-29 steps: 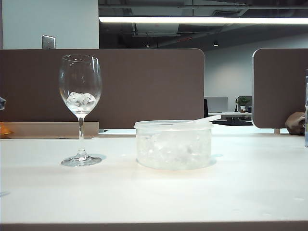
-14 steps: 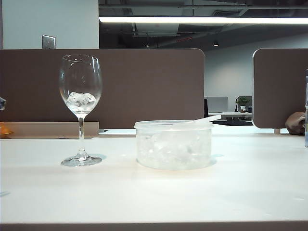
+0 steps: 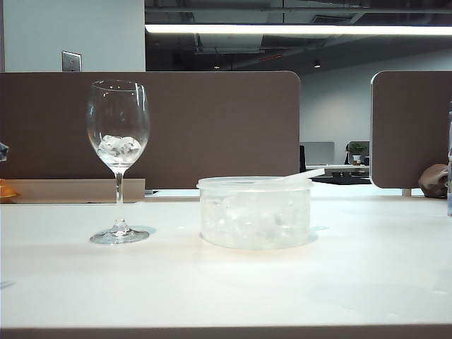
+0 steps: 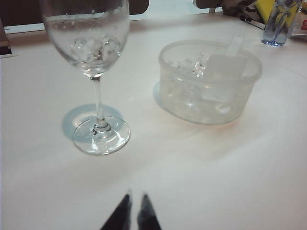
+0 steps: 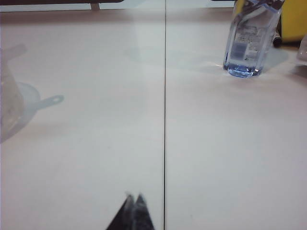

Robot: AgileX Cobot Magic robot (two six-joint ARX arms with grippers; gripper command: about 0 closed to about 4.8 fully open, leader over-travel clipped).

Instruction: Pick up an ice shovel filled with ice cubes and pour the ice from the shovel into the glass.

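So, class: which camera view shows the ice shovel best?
The left wrist view: it looks down into the tub, showing the ice shovel leaning with its blade in the ice and its handle up past the rim. The exterior view shows only its handle tip above the rim. The right wrist view shows mostly its shadow.

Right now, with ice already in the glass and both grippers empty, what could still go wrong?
The glass is tall on a thin stem, so a stray bump could tip it.

The scoop rests in the tub with its handle sticking out; knocking it could spill ice.

Left gripper and right gripper hang shut over the table, nothing held.
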